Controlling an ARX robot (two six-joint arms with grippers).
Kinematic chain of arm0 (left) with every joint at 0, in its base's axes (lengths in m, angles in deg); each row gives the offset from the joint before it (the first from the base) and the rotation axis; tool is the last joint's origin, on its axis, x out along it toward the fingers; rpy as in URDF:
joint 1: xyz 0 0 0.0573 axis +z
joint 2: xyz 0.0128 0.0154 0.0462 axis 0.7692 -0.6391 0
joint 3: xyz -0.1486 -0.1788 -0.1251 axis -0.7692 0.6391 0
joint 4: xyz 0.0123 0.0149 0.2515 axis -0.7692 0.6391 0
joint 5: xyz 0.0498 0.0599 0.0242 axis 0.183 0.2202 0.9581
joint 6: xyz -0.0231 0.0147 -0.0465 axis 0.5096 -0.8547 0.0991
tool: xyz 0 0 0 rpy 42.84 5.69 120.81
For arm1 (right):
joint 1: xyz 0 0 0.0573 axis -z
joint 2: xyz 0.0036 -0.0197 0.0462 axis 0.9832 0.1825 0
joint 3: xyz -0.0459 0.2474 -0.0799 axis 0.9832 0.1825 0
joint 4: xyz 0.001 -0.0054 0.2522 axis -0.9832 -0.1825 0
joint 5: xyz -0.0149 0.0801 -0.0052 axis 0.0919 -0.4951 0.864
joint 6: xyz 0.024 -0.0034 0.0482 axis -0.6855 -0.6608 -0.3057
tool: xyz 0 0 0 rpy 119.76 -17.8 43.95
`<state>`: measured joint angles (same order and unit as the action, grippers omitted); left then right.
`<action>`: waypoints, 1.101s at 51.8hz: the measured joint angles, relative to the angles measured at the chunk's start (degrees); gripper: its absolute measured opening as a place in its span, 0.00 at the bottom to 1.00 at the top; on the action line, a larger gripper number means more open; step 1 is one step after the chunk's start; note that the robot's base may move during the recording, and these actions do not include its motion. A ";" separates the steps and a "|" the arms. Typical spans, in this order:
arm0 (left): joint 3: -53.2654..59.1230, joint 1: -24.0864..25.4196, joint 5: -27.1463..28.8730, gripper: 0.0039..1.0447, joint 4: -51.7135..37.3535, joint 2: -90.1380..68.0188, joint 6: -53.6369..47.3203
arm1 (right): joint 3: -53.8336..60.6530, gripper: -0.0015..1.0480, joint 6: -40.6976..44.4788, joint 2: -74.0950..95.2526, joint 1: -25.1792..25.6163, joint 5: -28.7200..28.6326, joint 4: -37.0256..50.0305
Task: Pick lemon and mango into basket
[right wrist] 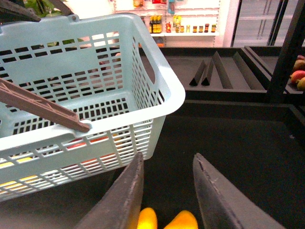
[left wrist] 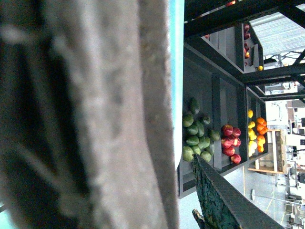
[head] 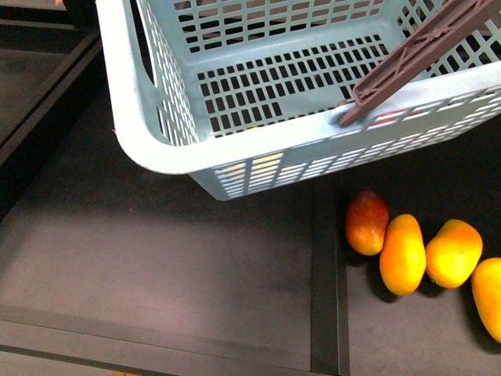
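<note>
The teal basket hangs lifted over the dark shelf, filling the top of the front view, and its floor looks empty. My left gripper is shut on its brown handle, which blurs across the left wrist view. The mango, red shading to orange, lies on the shelf just below the middle of the basket's near side. My right gripper is open and empty, beside the basket and above two yellow-orange fruits. I cannot pick out the lemon. Yellow and red patches show through the basket wall.
Three plain yellow-orange elongated fruits lie right of the mango. A raised divider splits the shelf. Far shelves hold green fruits, red apples, and small yellow and orange fruits. More fruit sits at the far right.
</note>
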<state>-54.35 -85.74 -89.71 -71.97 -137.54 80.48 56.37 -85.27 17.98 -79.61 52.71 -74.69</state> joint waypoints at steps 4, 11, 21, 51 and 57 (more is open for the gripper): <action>0.00 0.00 0.00 0.25 0.00 0.00 0.00 | 0.00 0.45 0.00 0.00 0.00 0.00 0.00; 0.00 0.00 0.00 0.25 0.00 0.00 0.00 | 0.00 0.72 0.00 0.00 0.00 0.00 0.00; 2.47 -1.73 23.15 0.24 -2.80 0.87 6.95 | 0.00 0.92 0.00 -0.02 0.00 -0.09 0.00; 6.08 13.18 40.39 0.07 -14.67 -6.73 23.02 | 0.00 0.92 0.00 -0.04 0.00 0.02 0.00; 2.01 15.69 39.43 0.07 -14.16 -12.63 28.09 | 0.00 0.92 0.00 -0.04 0.00 0.02 0.00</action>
<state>-52.33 -70.05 -50.28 -86.14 -150.17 108.57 56.37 -85.27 17.94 -79.61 52.74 -74.69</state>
